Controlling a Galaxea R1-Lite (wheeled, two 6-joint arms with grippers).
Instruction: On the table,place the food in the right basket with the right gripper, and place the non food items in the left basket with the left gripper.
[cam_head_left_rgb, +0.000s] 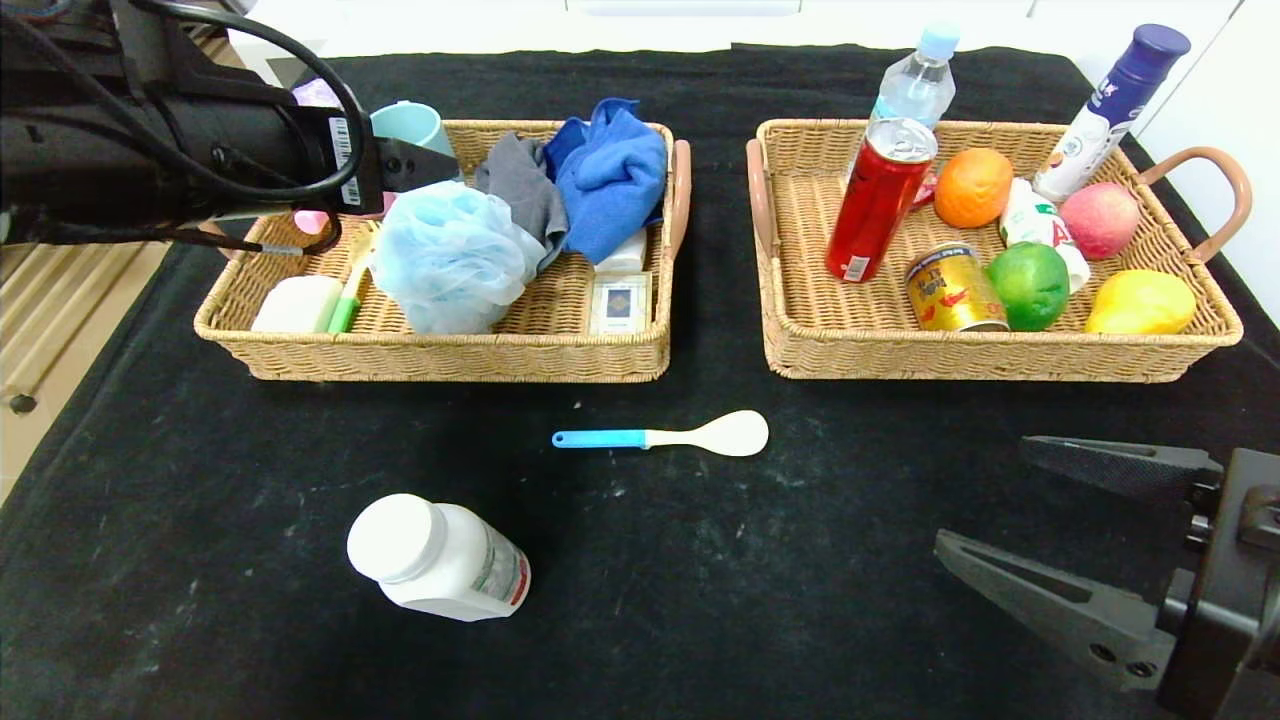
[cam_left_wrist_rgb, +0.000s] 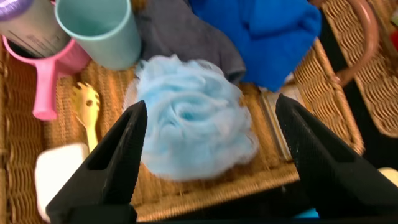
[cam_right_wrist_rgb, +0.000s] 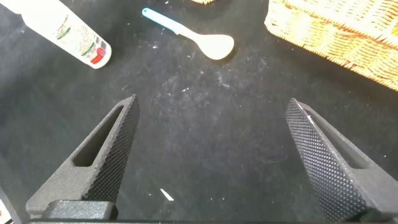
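Observation:
A white spoon with a blue handle (cam_head_left_rgb: 665, 436) and a white pill bottle (cam_head_left_rgb: 438, 558) lie on the black table in front of the baskets; both also show in the right wrist view, the spoon (cam_right_wrist_rgb: 198, 36) and the bottle (cam_right_wrist_rgb: 65, 32). The left basket (cam_head_left_rgb: 450, 355) holds a light blue bath pouf (cam_head_left_rgb: 450, 258), cloths, a cup and soap. My left gripper (cam_left_wrist_rgb: 211, 115) is open and empty above the pouf (cam_left_wrist_rgb: 196, 124). The right basket (cam_head_left_rgb: 985, 358) holds fruit, cans and bottles. My right gripper (cam_head_left_rgb: 985, 500) is open and empty, low at the table's right front.
A teal cup (cam_left_wrist_rgb: 102, 31), a pink ladle (cam_left_wrist_rgb: 50, 68), a blue cloth (cam_left_wrist_rgb: 264, 34) and a grey cloth lie in the left basket. A red can (cam_head_left_rgb: 880, 198) stands upright in the right basket. The table's left edge drops off near a wooden floor.

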